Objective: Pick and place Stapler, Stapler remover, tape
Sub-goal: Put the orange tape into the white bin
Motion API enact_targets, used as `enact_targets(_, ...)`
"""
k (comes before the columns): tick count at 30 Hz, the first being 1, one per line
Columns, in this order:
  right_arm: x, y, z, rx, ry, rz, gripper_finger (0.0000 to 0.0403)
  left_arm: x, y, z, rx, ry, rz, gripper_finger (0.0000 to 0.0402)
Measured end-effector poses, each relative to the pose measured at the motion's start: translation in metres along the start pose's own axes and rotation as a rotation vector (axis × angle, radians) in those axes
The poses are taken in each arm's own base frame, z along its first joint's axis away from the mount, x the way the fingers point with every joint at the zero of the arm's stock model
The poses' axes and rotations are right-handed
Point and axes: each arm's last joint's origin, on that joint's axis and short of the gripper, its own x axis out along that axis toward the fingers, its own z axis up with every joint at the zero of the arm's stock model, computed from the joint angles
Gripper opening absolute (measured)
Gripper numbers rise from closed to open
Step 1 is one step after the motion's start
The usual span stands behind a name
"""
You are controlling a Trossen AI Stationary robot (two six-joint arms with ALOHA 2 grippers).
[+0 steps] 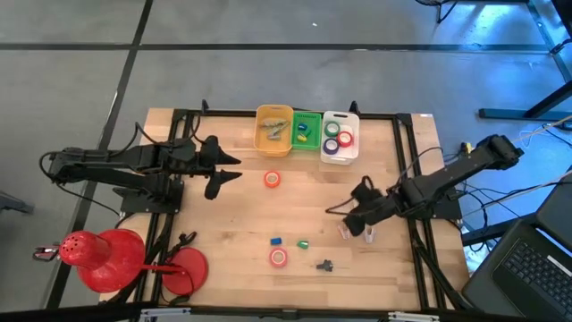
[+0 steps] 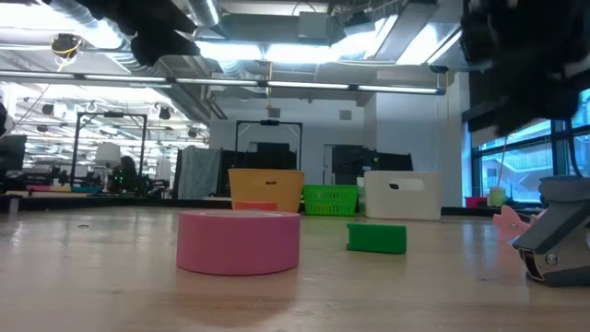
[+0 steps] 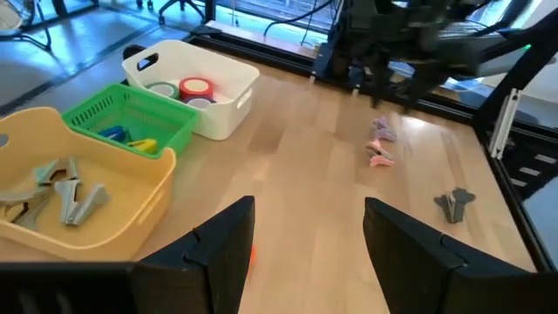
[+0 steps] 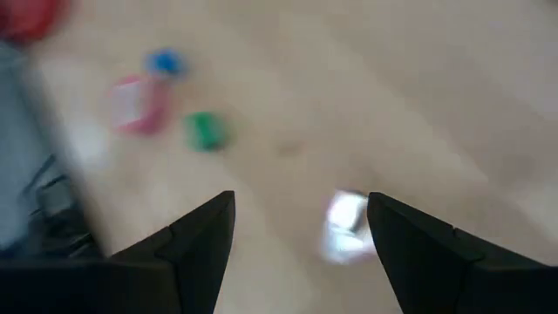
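Two tape rolls lie flat on the wooden table: a red one [image 1: 273, 179] mid-table and a pink one [image 1: 279, 258] [image 2: 240, 242] nearer the front. Beside the pink roll lie a small blue stapler [image 1: 276, 241] and a green one [image 1: 303, 243] [image 2: 376, 238]. A dark stapler remover [image 1: 324, 265] [image 3: 453, 203] rests near the front, and a pale pink one [image 1: 345, 232] [image 3: 379, 148] lies at the right. My right gripper [image 1: 357, 224] [image 4: 301, 227] hangs open, slanting down over the pink remover, which shows blurred between its fingers. My left gripper [image 1: 225, 174] [image 3: 309, 235] waits open above the table's left.
Along the far edge stand a yellow bin [image 1: 274, 143] with grey stapler removers, a green basket [image 1: 307, 141] with small staplers and a white bin [image 1: 340, 156] with tape rolls. A red lamp stands at the table's front left. A laptop [image 1: 536, 259] is at the right.
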Motion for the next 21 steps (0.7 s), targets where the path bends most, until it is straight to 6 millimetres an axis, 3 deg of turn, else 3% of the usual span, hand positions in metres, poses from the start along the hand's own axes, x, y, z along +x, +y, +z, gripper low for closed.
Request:
enact_targets(5, 0.012, 0.024, 0.013, -0.209, -0.018, 0.166, 0.0263, 0.0, 0.002, 0.001, 0.054, -0.016, 0.069, 0.0205)
enact_targets(9, 0.03, 0.03, 0.026, -0.306, 0.004, 0.115, 0.0263, 0.002, 0.003, 0.0, 0.056, -0.015, 0.099, 0.0205)
enact_targets(13, 0.04, 0.028, 0.042, -0.293, 0.007, 0.016, 0.0263, 0.009, 0.002, -0.004, 0.046, 0.035, 0.088, 0.0205)
enact_targets(16, 0.037, 0.025, 0.053, -0.286, -0.053, -0.049, 0.0263, 0.024, 0.005, -0.01, 0.049, 0.112, 0.114, 0.0205)
enact_targets(21, 0.016, 0.019, 0.063, -0.265, -0.189, -0.127, 0.0263, 0.06, 0.014, -0.026, 0.002, 0.274, 0.164, 0.0198)
